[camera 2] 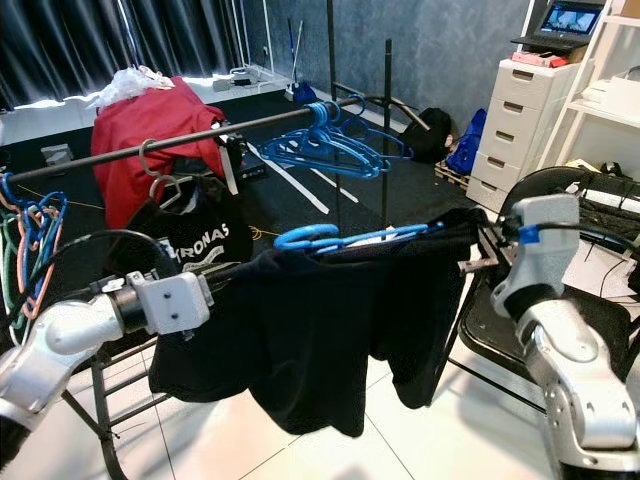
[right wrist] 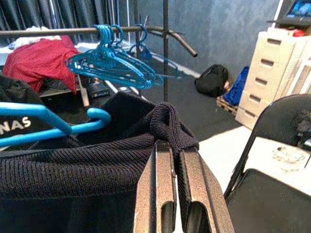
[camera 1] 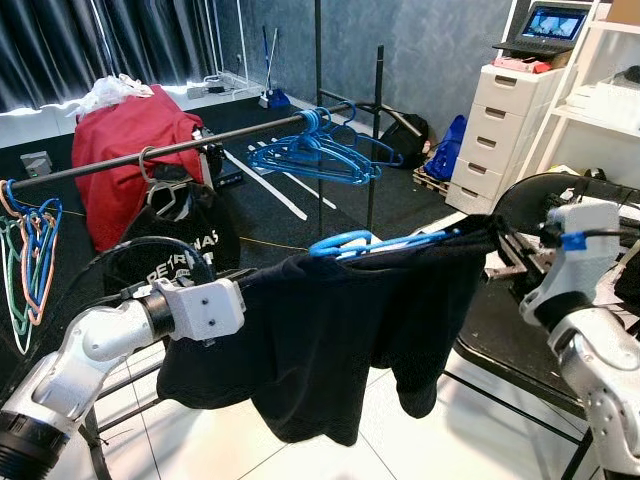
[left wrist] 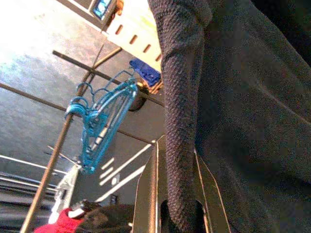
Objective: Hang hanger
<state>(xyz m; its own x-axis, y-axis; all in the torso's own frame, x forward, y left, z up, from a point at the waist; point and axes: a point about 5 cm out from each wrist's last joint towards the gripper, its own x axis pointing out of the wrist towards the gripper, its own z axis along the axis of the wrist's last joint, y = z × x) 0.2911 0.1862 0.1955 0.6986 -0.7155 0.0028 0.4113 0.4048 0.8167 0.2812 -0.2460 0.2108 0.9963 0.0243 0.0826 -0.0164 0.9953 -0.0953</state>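
A dark metal clothes rail (camera 1: 200, 143) runs across the room behind the robot's arms, in front of dark curtains and a grey-blue wall. To the right stands a white chest of drawers (camera 1: 500, 125), drawers closed, with an open laptop (camera 1: 545, 30) on its top; what the drawers hold cannot be seen. A black folding chair (right wrist: 279, 145) stands at the robot's right, its seat bare. A red cloth heap (camera 1: 125, 150) lies behind the rail with white stuff piled on top.

Stretched between the two arms is a black garment (camera 1: 340, 320), sagging in the middle. The blue hanger (camera 1: 375, 242) lies along its upper edge, its hook curling out at the collar, well short of the rail. The left gripper (left wrist: 177, 194) pinches a thick ribbed fold of the garment between its fingers. The right gripper (right wrist: 177, 189) has its fingers pressed nearly together on the ribbed hem at the other end.

A bunch of blue hangers (camera 1: 320, 150) hangs on the rail near its upright post. Green, blue and orange hangers (camera 1: 28, 250) hang at the rail's far left, and a black shirt with white lettering (camera 2: 195, 235) hangs between
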